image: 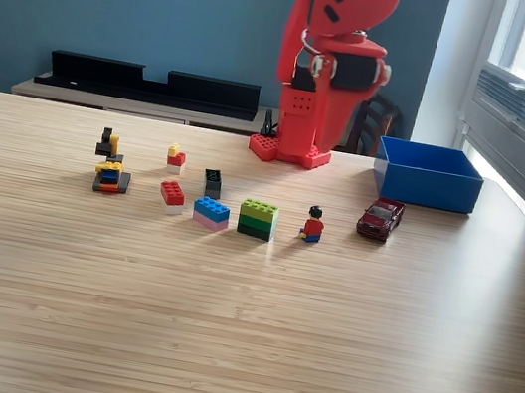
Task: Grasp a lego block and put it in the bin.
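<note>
No block is grasped yet: the red arm (330,67) stands folded at the desk's (239,334) far edge, claw state unclear, and must reach a lego block (258,219) before the bin (428,174).

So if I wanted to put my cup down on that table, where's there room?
The whole near half of the table is bare. The row from the block stack to the toy car is crowded, as is the far edge by the arm's base and bin.
</note>
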`<action>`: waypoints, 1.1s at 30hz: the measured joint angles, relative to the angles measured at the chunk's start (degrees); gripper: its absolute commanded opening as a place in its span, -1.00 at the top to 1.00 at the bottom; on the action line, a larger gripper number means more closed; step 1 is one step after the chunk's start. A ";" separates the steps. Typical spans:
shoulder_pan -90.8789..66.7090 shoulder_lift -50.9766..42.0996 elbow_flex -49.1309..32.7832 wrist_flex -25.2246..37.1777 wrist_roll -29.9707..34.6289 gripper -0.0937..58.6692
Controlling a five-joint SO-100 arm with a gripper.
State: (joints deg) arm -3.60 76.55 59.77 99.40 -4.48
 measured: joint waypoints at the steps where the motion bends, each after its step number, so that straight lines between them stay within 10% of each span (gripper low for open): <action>1: 1.05 0.00 0.00 0.00 -0.35 0.99; 33: 17.75 0.00 -4.39 0.00 -3.16 0.99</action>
State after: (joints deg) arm 14.15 76.55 55.37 99.40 -7.65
